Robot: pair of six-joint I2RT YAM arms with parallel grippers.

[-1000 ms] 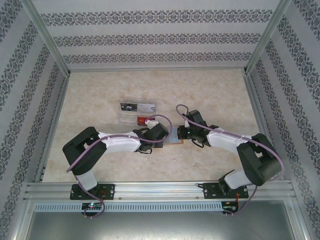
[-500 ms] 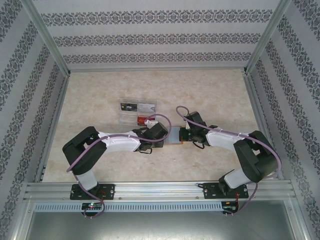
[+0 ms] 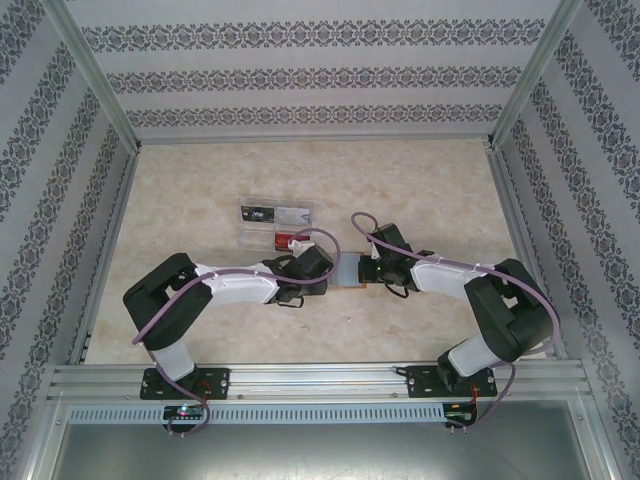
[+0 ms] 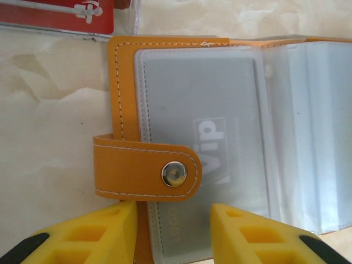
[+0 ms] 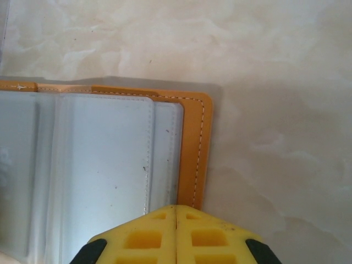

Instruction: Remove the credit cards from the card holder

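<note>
Orange-tan leather with white stitching makes up the card holder (image 3: 346, 271), which lies open and flat on the table (image 3: 200, 180) between the two grippers, just in front of the middle of the table. From the left wrist camera, the card holder (image 4: 192, 110) sits right ahead of the left gripper (image 4: 173, 231). The yellow fingers (image 4: 110, 234) stand apart, with the near edge of a clear sleeve showing in the gap between them. A strap (image 4: 132, 170) with a metal snap (image 4: 174, 174) folds over the left cover, and a pale card (image 4: 214, 148) printed with "VIP" sits inside the sleeve. A red card (image 4: 55, 14) lies just beyond the holder's far left corner.

From the right wrist camera, the right gripper (image 5: 176, 217) has its fingers pressed together, with no gap. Their tips sit at the near corner of the card holder (image 5: 110, 159), where the orange cover meets the grey-blue pockets. I cannot tell whether they touch it.

The table is a pale, marbled beige. Three cards in a clear case (image 3: 275, 225) lie in two rows on it, just behind the left gripper (image 3: 328, 270) and to the left of the right gripper (image 3: 368, 268). Walls (image 3: 300, 75) papered in white with grey ornamental bands enclose three sides, and an aluminium rail (image 3: 320, 375) runs along the near edge.
</note>
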